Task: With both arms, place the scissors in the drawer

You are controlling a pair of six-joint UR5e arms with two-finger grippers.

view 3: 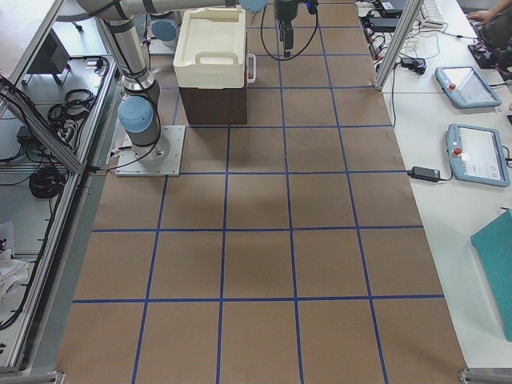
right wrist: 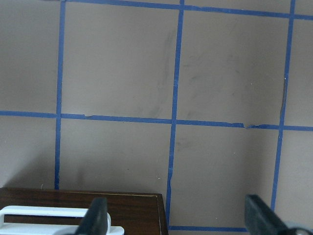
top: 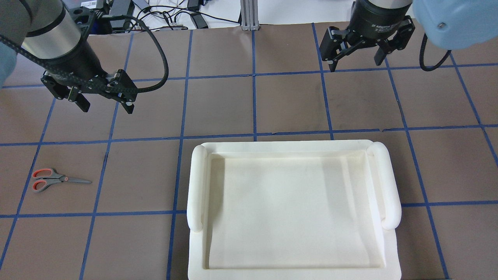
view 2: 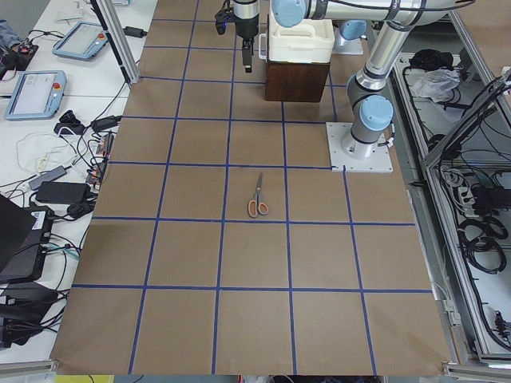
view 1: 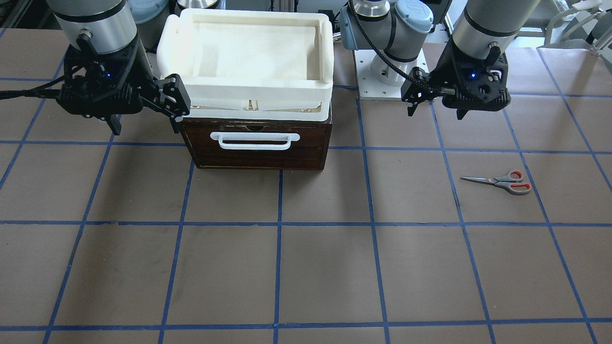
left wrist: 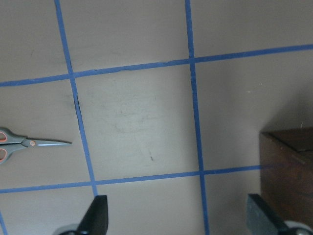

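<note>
The scissors [view 1: 502,181] lie flat on the brown table, handles away from the cabinet; they also show in the overhead view [top: 54,179] and at the left edge of the left wrist view [left wrist: 19,144]. The drawer [view 1: 258,155] is closed, its white bar handle [view 1: 258,140] facing the operators' side. My left gripper [view 1: 436,112] [top: 106,107] is open and empty, hovering between the scissors and the cabinet. My right gripper [view 1: 145,125] [top: 356,62] is open and empty, hovering in front of the cabinet's other side; its wrist view shows the drawer front [right wrist: 132,210].
A cream-white plastic tray [view 1: 327,57] [top: 196,182] sits on top of the cabinet. The left arm's base plate [view 1: 368,91] stands beside the cabinet. Blue tape lines grid the table. Tablets and cables lie on side benches [view 2: 36,88].
</note>
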